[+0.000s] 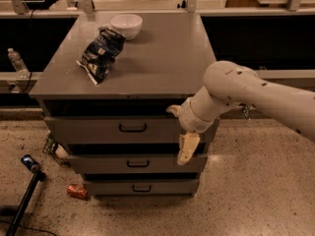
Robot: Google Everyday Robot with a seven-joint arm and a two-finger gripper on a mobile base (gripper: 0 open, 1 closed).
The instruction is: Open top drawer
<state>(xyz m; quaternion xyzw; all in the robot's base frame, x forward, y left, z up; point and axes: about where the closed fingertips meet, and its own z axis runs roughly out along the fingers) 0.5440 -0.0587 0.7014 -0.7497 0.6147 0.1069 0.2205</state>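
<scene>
top drawer [98, 130]: uppermost of three under desk [162, 58] top; wide grey front, dark handle [133, 128] at centre; looks shut
pincer [183, 134]: at drawer front's right end, right of handle; grip state: open, empty

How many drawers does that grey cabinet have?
3: the top drawer, the middle drawer below it, and the bottom drawer lowest. The gripper hangs in front of the top drawer's right end.

Open floor [246, 195] fronts the top drawer [93, 130]; the gripper [182, 134] hangs before its right end, handle [133, 128] unblocked.
</scene>
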